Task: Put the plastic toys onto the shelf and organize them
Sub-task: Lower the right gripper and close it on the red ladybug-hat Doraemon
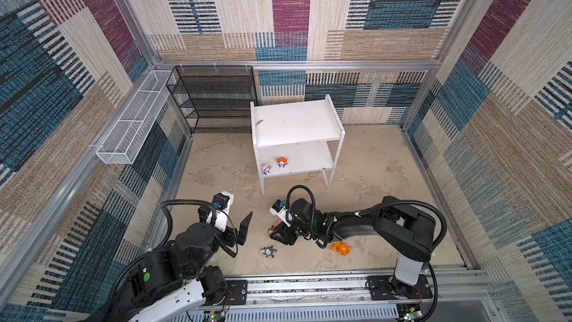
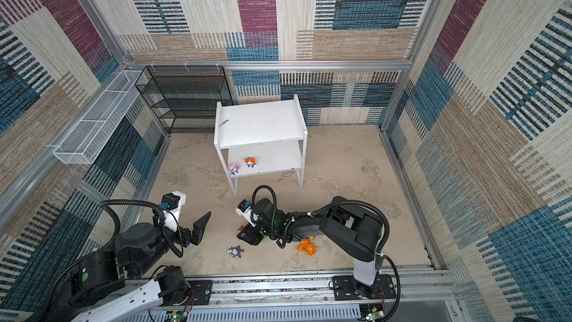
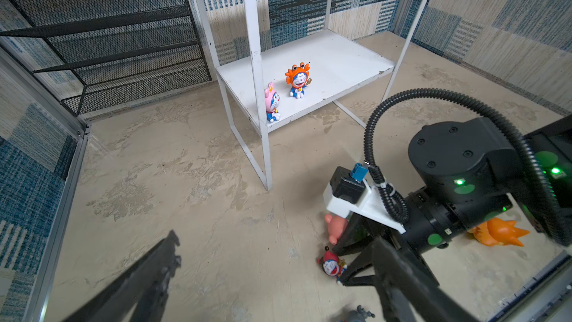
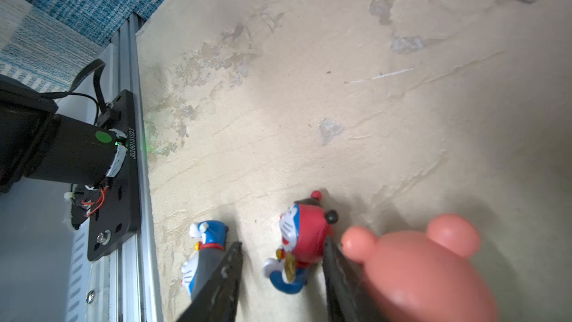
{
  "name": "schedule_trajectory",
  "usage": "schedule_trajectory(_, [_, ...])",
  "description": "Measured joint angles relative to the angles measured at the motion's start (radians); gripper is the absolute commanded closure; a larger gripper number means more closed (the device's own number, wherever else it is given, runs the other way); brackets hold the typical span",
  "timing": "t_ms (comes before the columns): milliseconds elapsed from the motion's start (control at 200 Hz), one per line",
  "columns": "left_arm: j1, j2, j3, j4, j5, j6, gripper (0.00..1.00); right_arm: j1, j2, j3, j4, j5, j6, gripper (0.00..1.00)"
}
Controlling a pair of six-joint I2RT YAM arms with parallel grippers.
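The white shelf [image 1: 297,119] [image 2: 260,122] stands at the back middle. On its lower board [image 3: 340,57] stand two tiny toys, a pink-hooded one [image 1: 265,168] [image 3: 272,103] and an orange-hooded one [image 1: 281,162] [image 3: 297,80]. My right gripper [image 1: 274,233] [image 4: 281,246] is low on the floor and open. Its fingers straddle a tiny red-hooded toy [image 4: 305,233] [image 3: 331,266]: one finger touches the hood, the other stands apart. A pink toy [image 4: 427,267] [image 3: 335,227] lies just outside one finger and a grey-and-blue toy [image 4: 204,243] [image 1: 268,251] outside the other. My left gripper [image 1: 240,230] [image 3: 278,274] hangs wide open and empty.
An orange toy [image 1: 340,247] [image 3: 498,232] lies on the floor beside the right arm. A black mesh rack [image 1: 213,97] stands at the back left, with a white wire basket [image 1: 133,125] on the left wall. An aluminium rail [image 1: 309,286] runs along the front edge.
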Motion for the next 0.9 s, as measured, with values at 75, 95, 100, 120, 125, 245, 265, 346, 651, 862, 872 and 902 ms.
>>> schedule_trajectory(75, [0.0,0.0,0.0,0.0,0.0,0.0,0.01,0.012,-0.001,0.003,-0.017,0.033,0.003,0.55])
schedule_trajectory(95, [0.0,-0.001,0.0,0.0,0.0,0.0,0.01,0.015,-0.002,0.003,-0.023,0.042,0.003,0.55])
schedule_trajectory(100, [0.0,-0.001,0.0,0.0,0.0,0.0,0.01,0.016,-0.003,0.003,-0.024,0.043,0.003,0.55])
schedule_trajectory(120, [0.0,-0.002,0.0,0.0,0.0,0.0,0.01,0.02,-0.004,0.003,-0.03,0.053,0.004,0.55])
schedule_trajectory(125, [0.0,-0.002,0.0,0.0,0.0,0.0,0.01,0.021,-0.005,0.003,-0.032,0.055,0.004,0.55])
schedule_trajectory(245, [0.0,-0.008,0.0,0.0,0.0,0.0,0.01,0.045,-0.006,0.009,-0.071,0.103,0.003,0.55])
schedule_trajectory(265, [0.0,-0.009,0.0,0.0,0.0,0.0,0.01,0.049,-0.006,0.012,-0.08,0.113,0.003,0.55])
schedule_trajectory(346, [0.0,-0.013,0.0,0.0,0.0,0.0,0.01,0.06,-0.006,0.016,-0.105,0.143,0.003,0.56])
schedule_trajectory(651, [0.0,-0.016,0.0,0.0,0.007,0.0,0.01,0.076,0.015,0.051,-0.129,0.213,0.003,0.59])
schedule_trajectory(862, [0.0,-0.02,0.0,0.0,0.007,0.0,0.01,0.096,0.045,0.097,-0.154,0.27,0.003,0.62])
schedule_trajectory(872, [0.0,-0.02,0.0,0.0,0.007,0.0,0.01,0.097,0.047,0.098,-0.155,0.272,0.003,0.62])
schedule_trajectory(902, [0.0,-0.02,0.0,0.0,0.007,0.0,0.01,0.099,0.05,0.103,-0.158,0.282,0.003,0.63])
